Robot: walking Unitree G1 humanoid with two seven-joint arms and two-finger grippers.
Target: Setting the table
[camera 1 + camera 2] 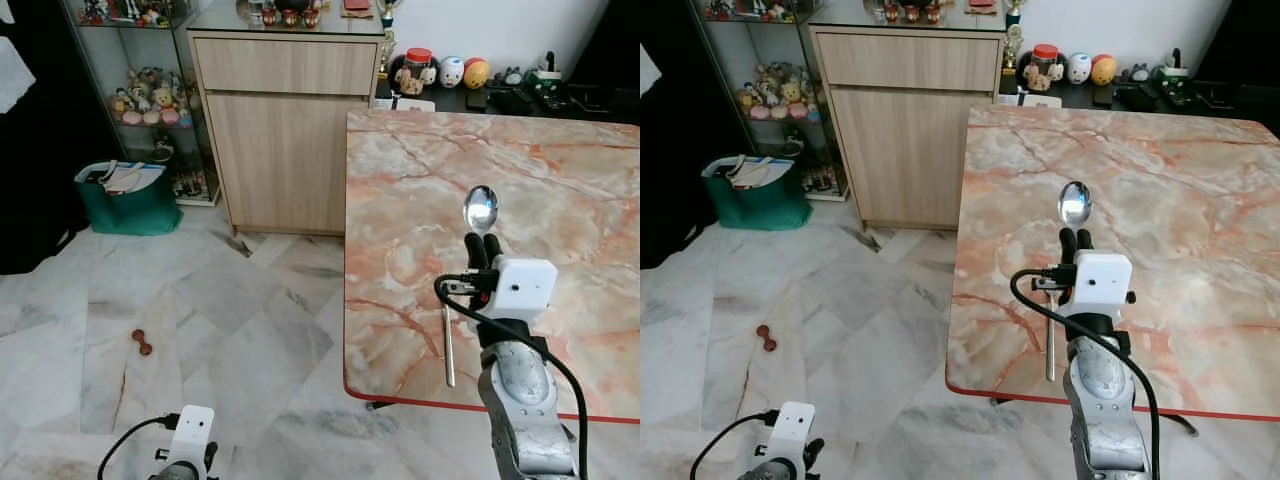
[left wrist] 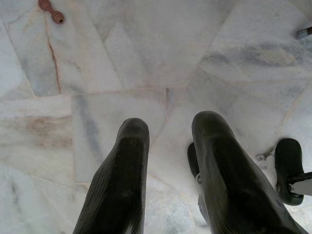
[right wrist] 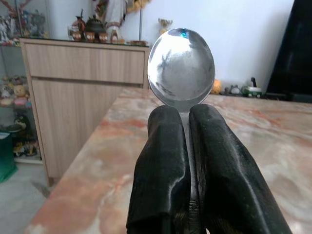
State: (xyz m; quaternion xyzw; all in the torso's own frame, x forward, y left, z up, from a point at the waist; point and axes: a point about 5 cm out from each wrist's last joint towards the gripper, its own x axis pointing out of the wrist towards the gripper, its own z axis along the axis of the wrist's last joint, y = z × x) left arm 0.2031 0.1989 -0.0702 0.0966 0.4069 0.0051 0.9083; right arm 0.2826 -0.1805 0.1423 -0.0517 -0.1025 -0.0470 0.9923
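Over the marble table (image 1: 560,190), centre right of the head views: your right gripper (image 1: 484,243) clamps the spoon (image 1: 480,208), bowl up.
In the right wrist view both fingers (image 3: 161,161) pinch its neck; next, lower it flat. In the left wrist view, the left gripper (image 2: 168,161) hangs parted above the floor (image 2: 146,53).

The desk (image 1: 560,180) is pink-orange veined marble with a red edge. The spoon (image 1: 480,207) is shiny silver, between black fingers (image 3: 161,165). The floor (image 1: 220,330) is grey-white marble; the bin (image 1: 128,205) is green.
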